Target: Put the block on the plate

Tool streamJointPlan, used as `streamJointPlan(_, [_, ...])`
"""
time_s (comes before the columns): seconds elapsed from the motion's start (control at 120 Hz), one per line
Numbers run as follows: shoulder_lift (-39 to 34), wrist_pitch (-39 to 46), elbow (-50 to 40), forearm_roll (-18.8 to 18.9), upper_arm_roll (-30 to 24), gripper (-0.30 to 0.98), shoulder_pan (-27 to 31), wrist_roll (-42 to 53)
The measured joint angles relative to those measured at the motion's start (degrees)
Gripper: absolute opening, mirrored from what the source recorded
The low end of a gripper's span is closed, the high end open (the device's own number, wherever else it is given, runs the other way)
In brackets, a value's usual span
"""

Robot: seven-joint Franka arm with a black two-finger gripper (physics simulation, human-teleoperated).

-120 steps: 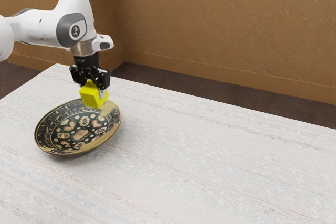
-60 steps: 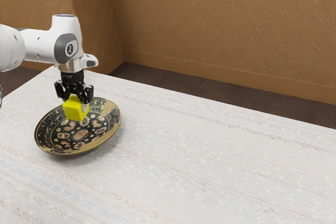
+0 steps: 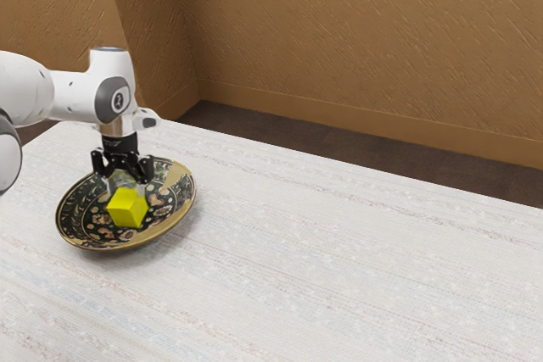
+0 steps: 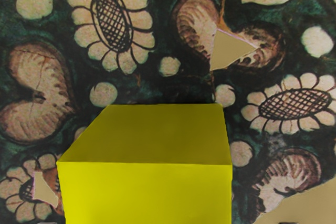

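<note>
- My gripper [image 3: 125, 186] is spread wide above the plate [image 3: 159, 231], its two fingers standing apart with nothing clamped between them.
- In the exterior view I see the yellow block [image 3: 127, 209] just under the fingertips, within the plate's rim; I can't tell whether its underside is fully seated.
- My wrist view shows the block against the plate's painted flowers and hearts.

Soft light, faint shadow [image 3: 188, 225] beside plate [image 3: 165, 227]
</note>
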Motion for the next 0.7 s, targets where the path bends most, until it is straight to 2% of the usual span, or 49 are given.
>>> streamJointPlan(0.2, [-2.23,-0.63,1.75,0.05,0.34,0.63,-0.09,0.77])
streamJointPlan(0.467, [-10.85,-6.17,6.0,0.4,-0.04,0.67,-0.35,1.5])
streamJointPlan(0.7, [-20.65,-14.26,8.15,0.66,-9.03,0.68,-0.46,1.13])
